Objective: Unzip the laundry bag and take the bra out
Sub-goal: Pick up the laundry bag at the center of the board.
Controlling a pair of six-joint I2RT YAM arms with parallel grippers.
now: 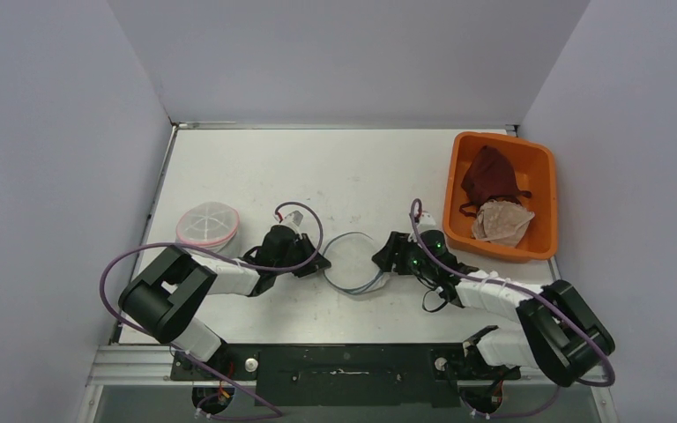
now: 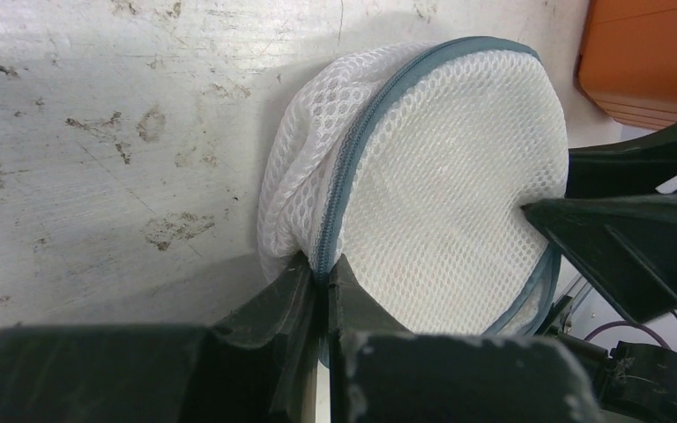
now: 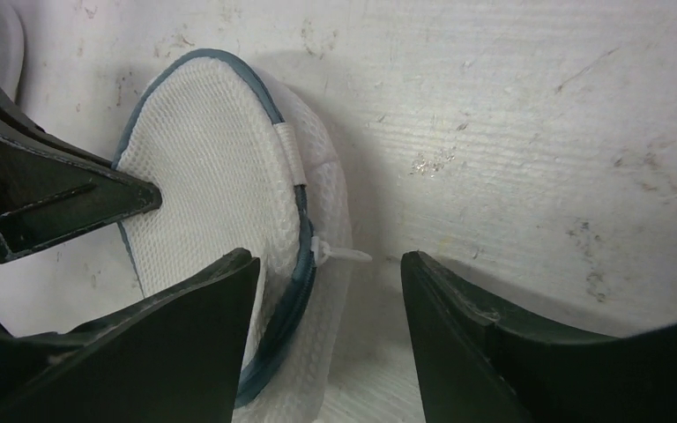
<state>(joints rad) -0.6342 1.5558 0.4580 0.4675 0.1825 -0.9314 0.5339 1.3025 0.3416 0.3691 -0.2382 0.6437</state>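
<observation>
One white mesh laundry bag [image 1: 351, 264] lies mid-table between two grippers, the left gripper [image 2: 322, 273] clenched on its zipper seam, the right gripper [image 3: 328, 264] open astride its edge, while one orange bin [image 1: 542, 159] holds two garments [image 1: 487, 176].

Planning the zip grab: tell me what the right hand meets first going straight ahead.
Probably the small white zip pull on the round white mesh laundry bag's blue-grey edge, just ahead between the open right hand's fingers; depth unclear.
</observation>
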